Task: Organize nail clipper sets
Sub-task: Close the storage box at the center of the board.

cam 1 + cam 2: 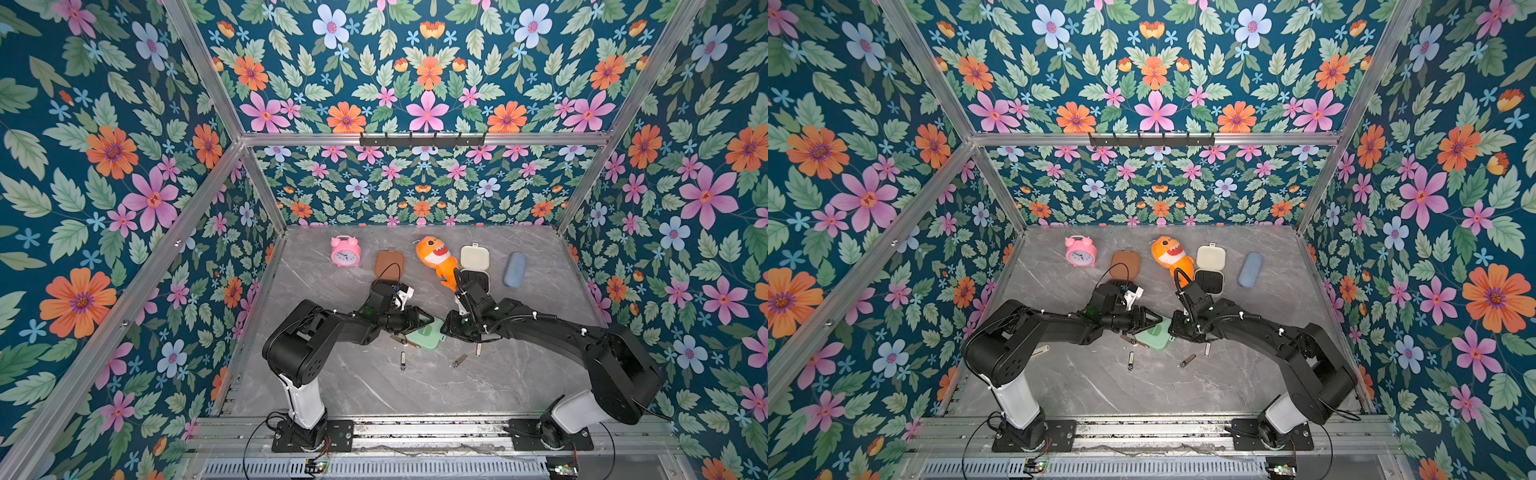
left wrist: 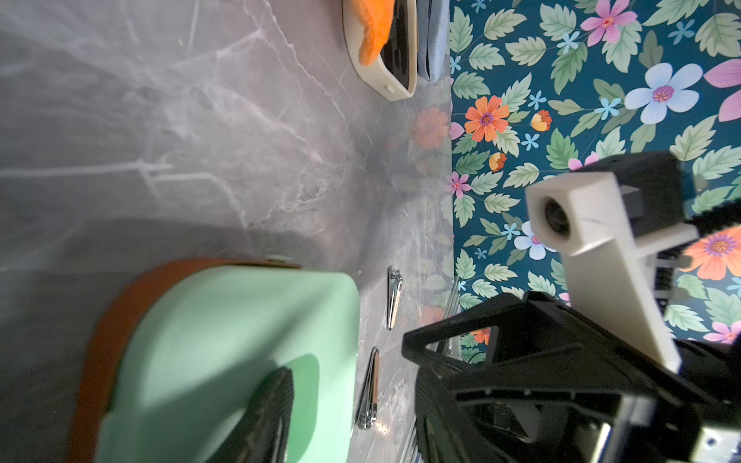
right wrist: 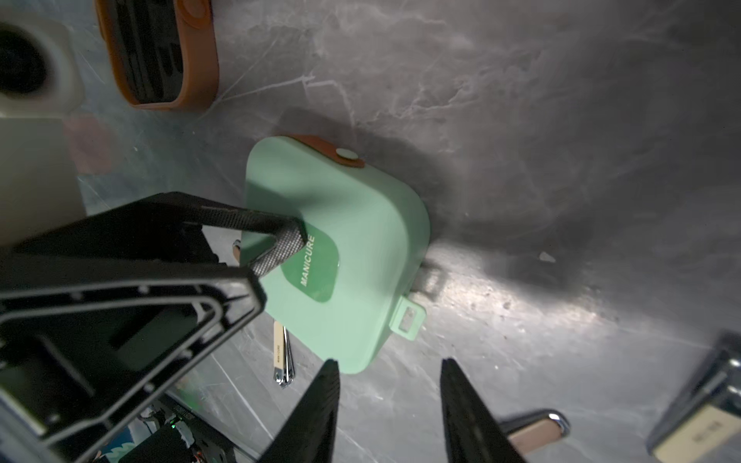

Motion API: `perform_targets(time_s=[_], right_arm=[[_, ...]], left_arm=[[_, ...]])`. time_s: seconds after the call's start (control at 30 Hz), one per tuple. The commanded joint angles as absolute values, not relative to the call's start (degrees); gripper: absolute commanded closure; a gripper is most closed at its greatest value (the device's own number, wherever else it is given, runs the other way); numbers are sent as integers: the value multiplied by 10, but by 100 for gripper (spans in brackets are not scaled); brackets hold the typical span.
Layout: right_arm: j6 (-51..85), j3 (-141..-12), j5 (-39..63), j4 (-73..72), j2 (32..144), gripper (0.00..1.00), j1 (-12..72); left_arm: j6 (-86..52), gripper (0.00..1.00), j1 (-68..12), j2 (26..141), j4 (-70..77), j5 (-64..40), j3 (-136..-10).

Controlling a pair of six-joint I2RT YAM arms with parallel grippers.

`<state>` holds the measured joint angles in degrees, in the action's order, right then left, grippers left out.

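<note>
One mint green case is lying closed at centre frame in the right wrist view. Left gripper is holding its jaws spread, one pad pressing the lid's MANICURE label. Right gripper is hovering with jaws spread, just beside the case's corner. One nail clipper is lying beside its lower-left edge.

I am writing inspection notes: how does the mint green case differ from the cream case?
The mint green case is closed; the cream case lies open, black insert showing. The mint green case is near the front, touched by the left pincer; the cream case is at the back, no pincer near it. Both are rounded squares.
</note>
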<state>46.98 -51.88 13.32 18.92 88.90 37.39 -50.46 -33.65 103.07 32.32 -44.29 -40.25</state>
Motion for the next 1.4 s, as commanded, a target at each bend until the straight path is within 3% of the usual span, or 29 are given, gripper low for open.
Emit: perform_targets(time_s=[0.0,0.7,0.87,1.13,1.37], right_arm=[[490,-525,148,159,907,57,375],[501,-517,154,141,944,59,389],[499,-520,148,143,945,58,389],[499,-522,146,141,969,56,389],[497,-526,147,139,977,53,389]], left_arm=[[-493,47,-336,1032,252,-401,-396],[-490,47,-336,1026,240,-405,-412],[-451,46,-334,983,152,-384,-451],[-327,46,-329,971,-84,-259,-541],[-293,45,-330,1001,-121,-224,-561]])
